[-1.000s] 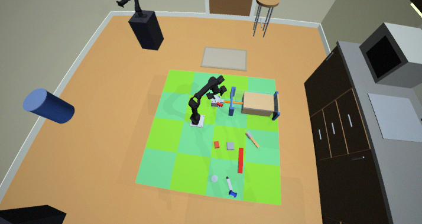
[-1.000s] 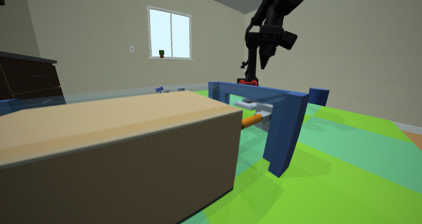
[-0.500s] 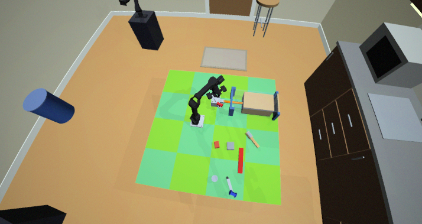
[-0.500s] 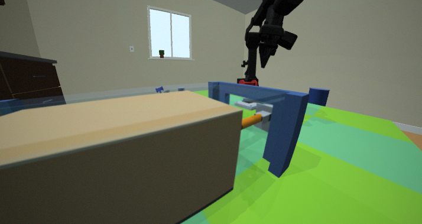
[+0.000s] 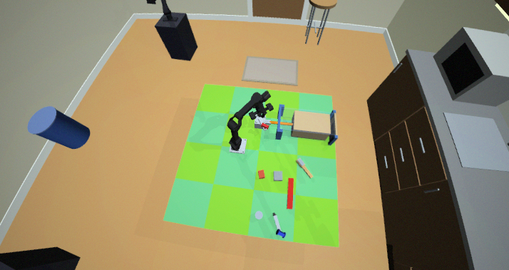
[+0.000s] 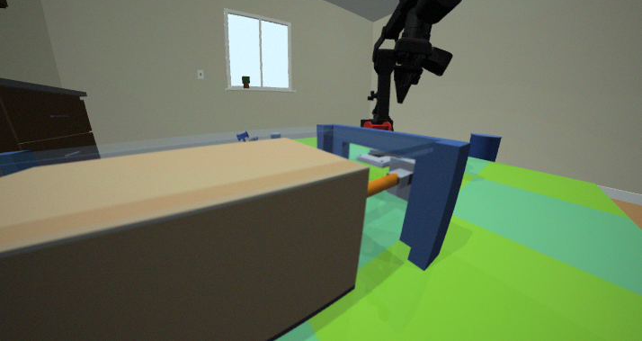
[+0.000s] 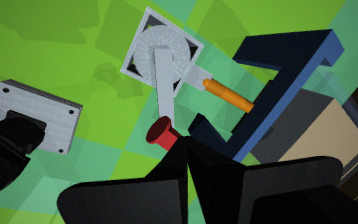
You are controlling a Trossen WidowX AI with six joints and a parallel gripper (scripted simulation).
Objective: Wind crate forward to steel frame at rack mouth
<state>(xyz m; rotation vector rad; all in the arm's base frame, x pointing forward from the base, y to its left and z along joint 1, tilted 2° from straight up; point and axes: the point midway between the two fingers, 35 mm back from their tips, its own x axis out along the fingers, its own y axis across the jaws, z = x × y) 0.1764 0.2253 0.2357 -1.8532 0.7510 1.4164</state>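
The crate (image 5: 311, 122) (image 6: 252, 173) (image 7: 342, 125) sits flat in the clear-panelled cubby, with a gap between its front and the blue frame (image 5: 278, 132) (image 6: 438, 191) (image 7: 300, 95). An orange strap (image 5: 281, 123) (image 6: 382, 184) (image 7: 228, 95) runs through the frame to the grey winch (image 5: 258, 125) (image 7: 172, 35). The grey handle (image 7: 164, 90) is seated on top of the winch. Its red knob (image 5: 264, 126) (image 6: 378, 126) (image 7: 160, 131) stands up at the arm's outer end. My gripper (image 6: 400, 100) (image 7: 184, 141) is shut and empty, above the knob. Its tips overlap the knob's edge in the wrist view; contact cannot be told.
The robot's base plate (image 5: 243, 147) (image 7: 60, 122) is beside the winch. Farther off lie a wooden-handled tool (image 5: 307, 170), a red block (image 5: 261, 174), a grey block (image 5: 278, 176), a red bar (image 5: 290, 194), a pale disc (image 5: 259, 215) and a blue-knobbed crank (image 5: 276, 222).
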